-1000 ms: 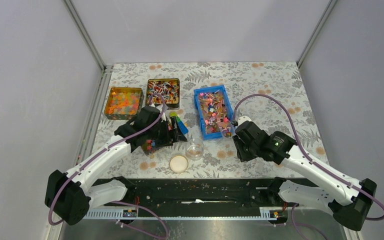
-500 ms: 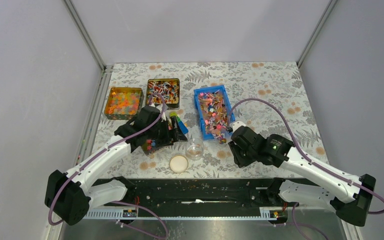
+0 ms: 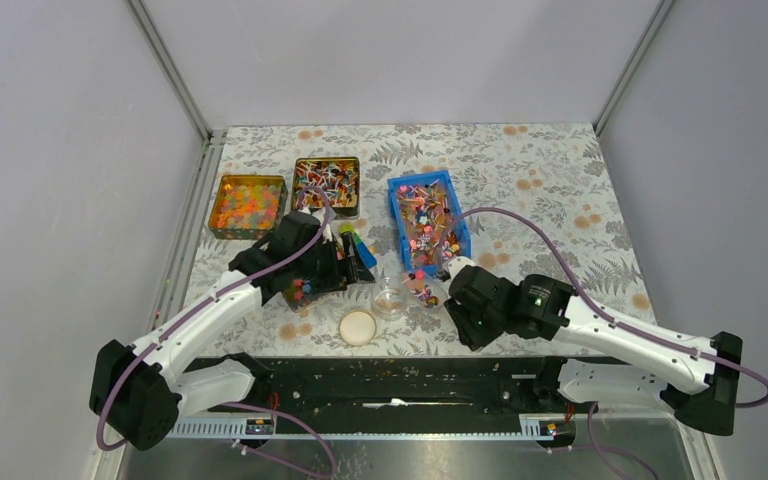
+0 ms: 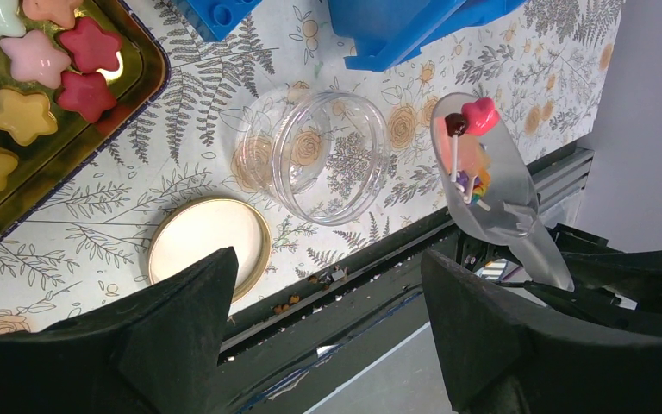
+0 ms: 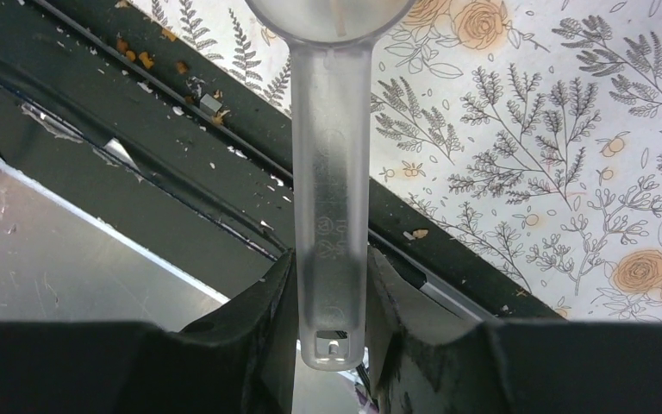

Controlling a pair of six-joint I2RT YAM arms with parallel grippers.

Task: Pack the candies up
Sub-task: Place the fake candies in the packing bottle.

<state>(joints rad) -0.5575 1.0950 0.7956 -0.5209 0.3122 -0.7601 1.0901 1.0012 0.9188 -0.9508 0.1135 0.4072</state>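
While nothing is held between them, the fingers of the left gripper [image 4: 327,276] are spread wide above a clear jar [image 4: 332,155] and its loose lid [image 4: 209,246]. To the right, the handle of a scoop [image 5: 332,172] is pinched between the fingers of the right gripper [image 5: 332,302], which are closed tight on its sides. A few of the candies [image 4: 470,121] are carried in the scoop's bowl, held just right of the jar. Most of the candies [image 3: 428,222] are heaped in a blue tray [image 3: 396,190] behind it.

A table [image 3: 540,170] covered in a fern-and-rose print is seen under everything. At its left stands a tin of orange-yellow balls [image 3: 247,205], then a second tin [image 3: 326,183] filled with mixed sweets on sticks. A third tin [image 4: 151,65] of star-shaped blocks is seen at the left edge of the left wrist view. A black rail [image 3: 400,375], flecked with crumbs, is fixed along the near edge. The space is enclosed by plain grey walls and metal corner posts.

The jar is round, of clear plastic. The lid is a cream disc with a gold rim. The scoop is of frosted clear plastic, with a long flat handle pierced by a hole at its end. One candy in it is shaped as a pink heart; another is a dark ball on a white stick.
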